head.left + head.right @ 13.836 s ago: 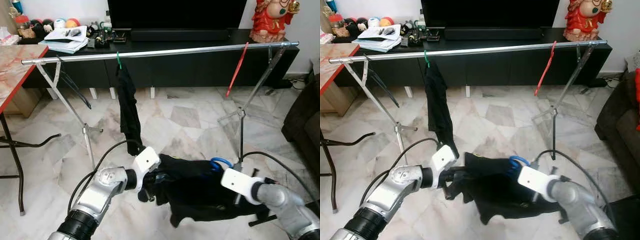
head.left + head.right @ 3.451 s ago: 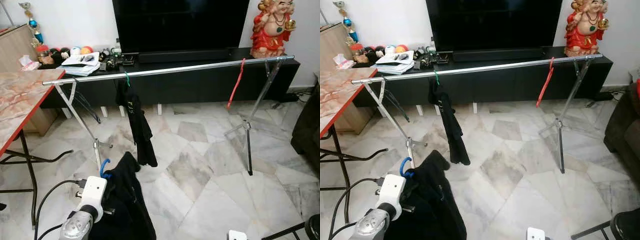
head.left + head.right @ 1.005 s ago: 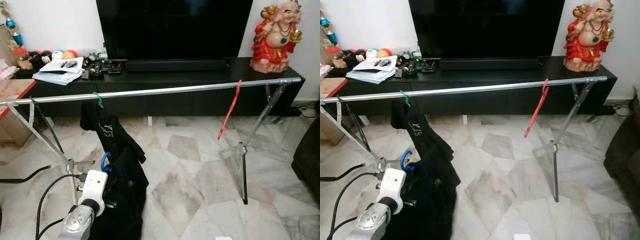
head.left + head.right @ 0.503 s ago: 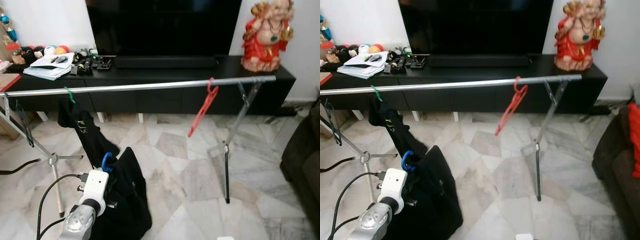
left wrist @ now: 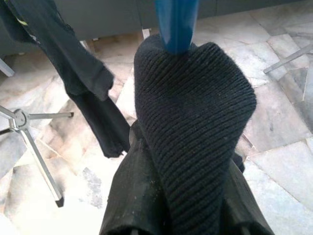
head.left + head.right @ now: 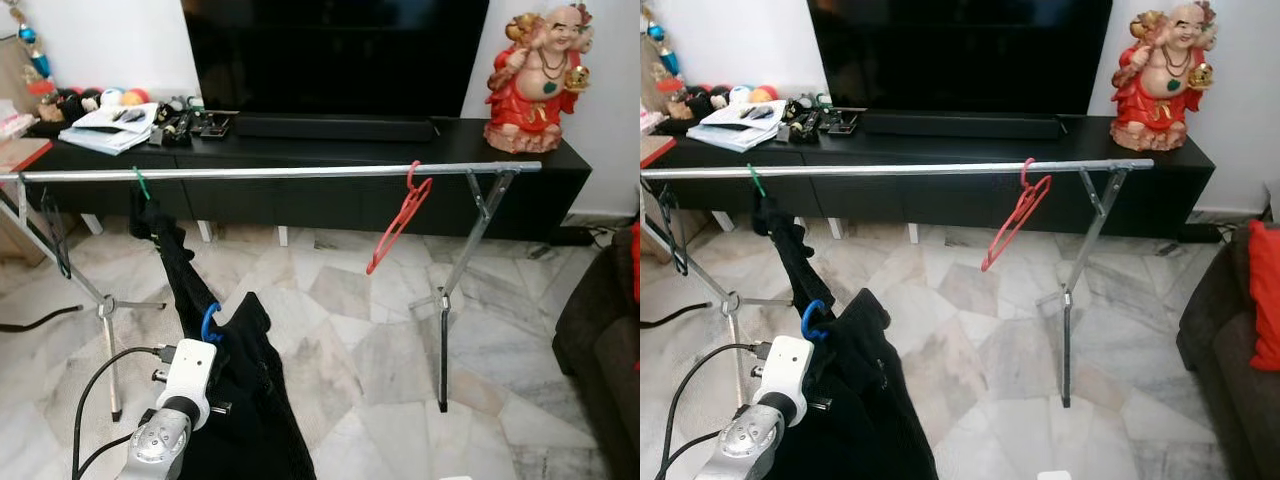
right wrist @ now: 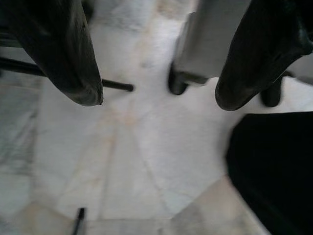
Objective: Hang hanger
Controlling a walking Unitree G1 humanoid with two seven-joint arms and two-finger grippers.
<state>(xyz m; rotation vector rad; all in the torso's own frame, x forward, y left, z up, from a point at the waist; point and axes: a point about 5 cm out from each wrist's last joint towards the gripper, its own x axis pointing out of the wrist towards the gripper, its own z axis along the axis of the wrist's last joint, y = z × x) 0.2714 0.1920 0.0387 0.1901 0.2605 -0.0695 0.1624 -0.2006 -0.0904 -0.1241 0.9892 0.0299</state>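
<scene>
Left gripper (image 6: 205, 372) raised low at left on a bent silver arm, fingers buried under a black knit garment (image 6: 250, 400); grip hard to read, probably clamped on the blue hanger (image 6: 209, 322) whose hook pokes up above the cloth. Hanger body hidden inside the garment, bottom hem cut off by the frame edge. Well below the silver clothes rail (image 6: 300, 172). On that rail: a green hanger (image 6: 141, 183) carrying another dark garment (image 6: 175, 260), further right an empty red hanger (image 6: 398, 216). Right gripper (image 7: 156, 98) pointing down at marble floor (image 7: 122, 161), fingers spread apart, holding nothing.
</scene>
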